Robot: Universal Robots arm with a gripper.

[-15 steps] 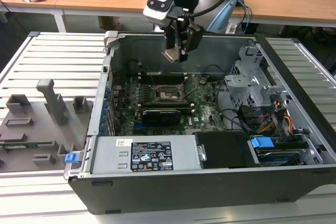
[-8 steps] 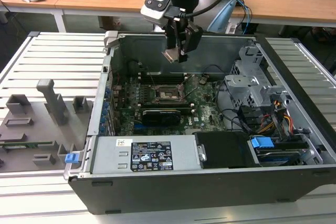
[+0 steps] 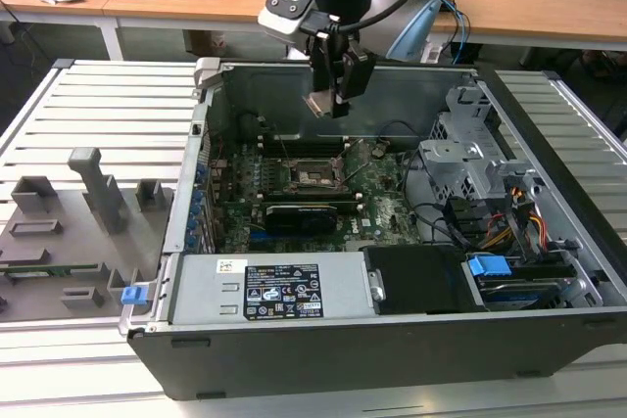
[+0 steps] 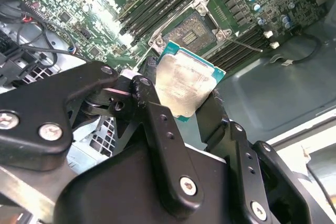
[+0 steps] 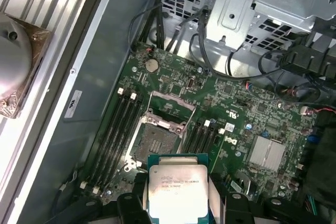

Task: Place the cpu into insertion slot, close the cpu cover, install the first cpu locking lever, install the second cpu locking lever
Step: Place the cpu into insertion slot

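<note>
My claw [image 3: 334,97] grips the cpu [image 4: 185,82] by its edges, hanging well above the bare insertion slot [image 5: 157,142] beneath it, so I judge I'm mid-placing, which calls for a level, squared descent.

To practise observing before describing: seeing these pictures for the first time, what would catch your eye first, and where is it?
The silver-topped cpu stands out, pinched in the black claw in the air above the open computer case. Below it, the bare insertion slot sits on the green motherboard, between rows of long black slots.
</note>
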